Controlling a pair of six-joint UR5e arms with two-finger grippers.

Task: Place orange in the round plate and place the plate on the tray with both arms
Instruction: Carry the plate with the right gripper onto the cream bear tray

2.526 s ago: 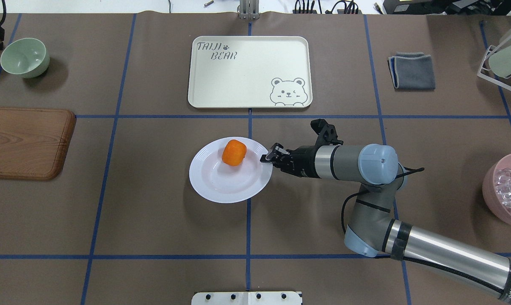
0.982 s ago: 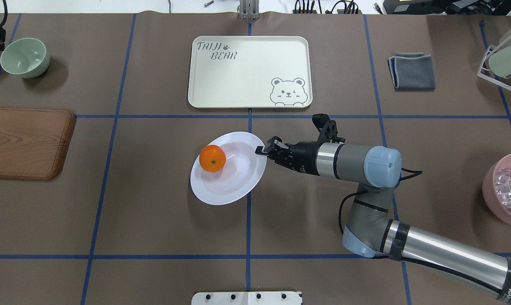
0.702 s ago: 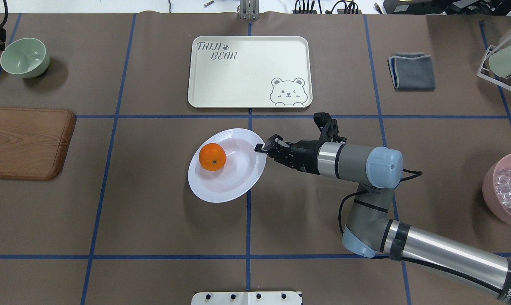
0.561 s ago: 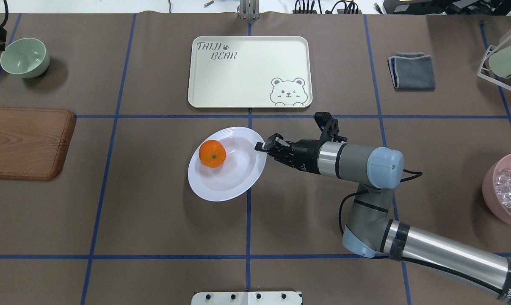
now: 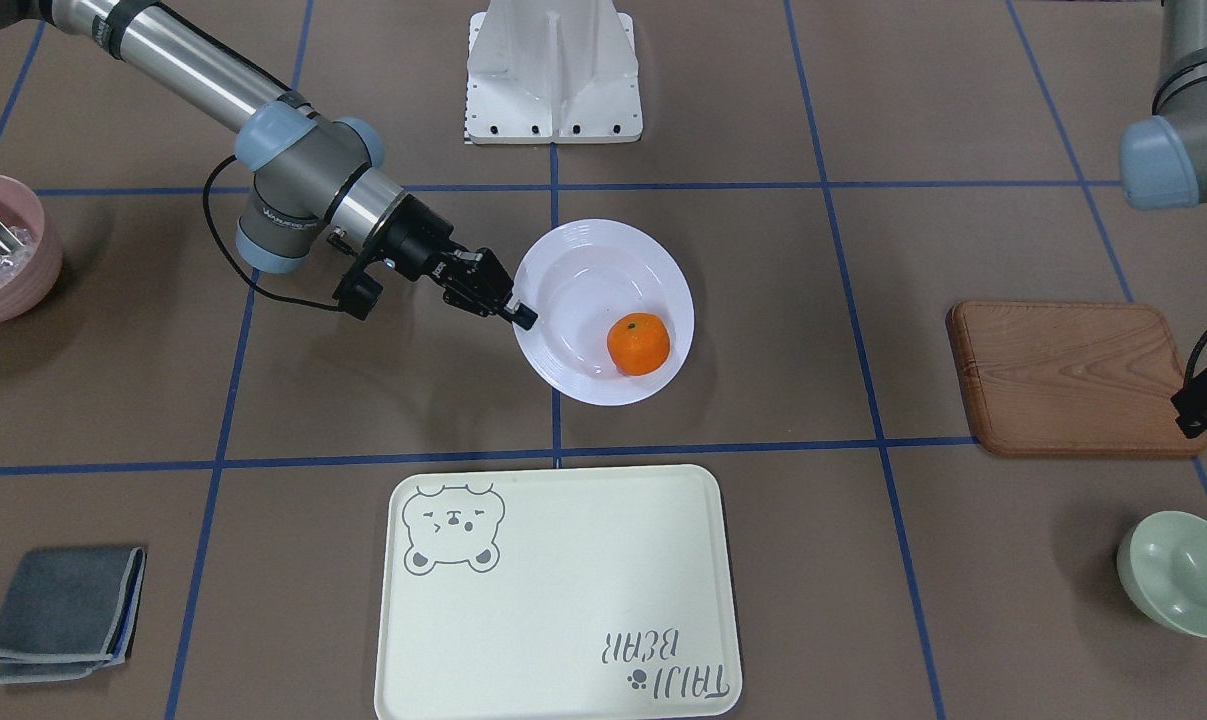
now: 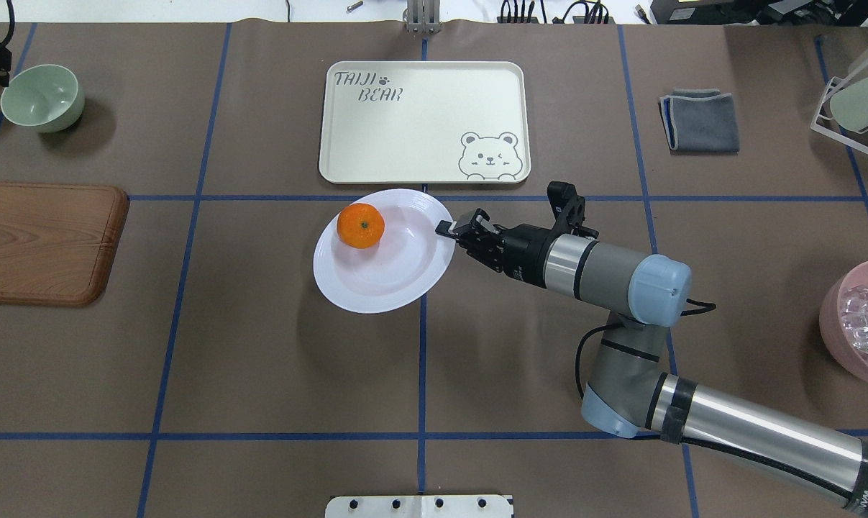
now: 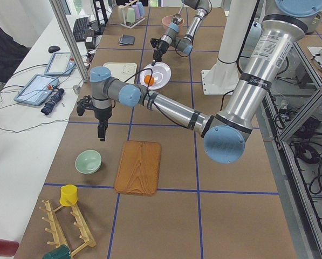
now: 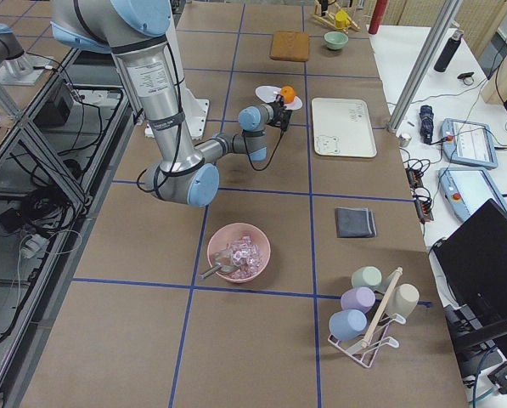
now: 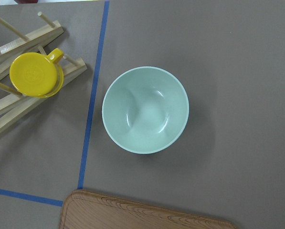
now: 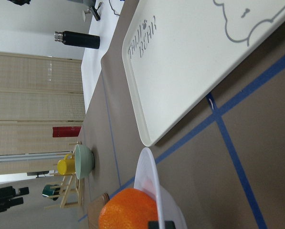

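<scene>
Orange: the orange [image 6: 360, 225] is seen lying inside the plate [image 6: 398, 277], against the inner slope on the side away from the gripper and toward the tray.
Plate: it is held by one edge and looks raised off the table [image 6: 261, 374], to judge by the shadow cast beneath it; it is placed just short of the tray's near edge, not yet over it.
Tray: the tray [image 6: 423, 122] is found flat on the table beyond the plate, with nothing on it.
How the plate handles: it is judged stiff, glossy and breakable; held by a single edge it is likely to sag or twist, and the smooth glaze can slip between the pads.
How the orange handles: it is judged light and free to roll, so any tilt is expected to send it around the well or over the rim.
Where to take hold: the wide ridged rim is the only real purchase; a second hold on the opposite rim would be expected to level it.
Right gripper: the right gripper [image 6: 448, 229] is clamped on the plate's rim on the robot's right side, one finger above and one below.
Right arm: the right arm [image 6: 599, 266] is stretched low across the table, wrist nearly level, pointed at the plate.
Left gripper: the left gripper [image 7: 101, 132] is pointed down over the green bowl [image 9: 145, 109] beside the wooden board [image 6: 42, 241], well apart from the plate; whether its jaws are parted cannot be told.
Left arm: the left arm [image 7: 166, 105] is reached out to the robot's left and takes no part in the carry.
</scene>
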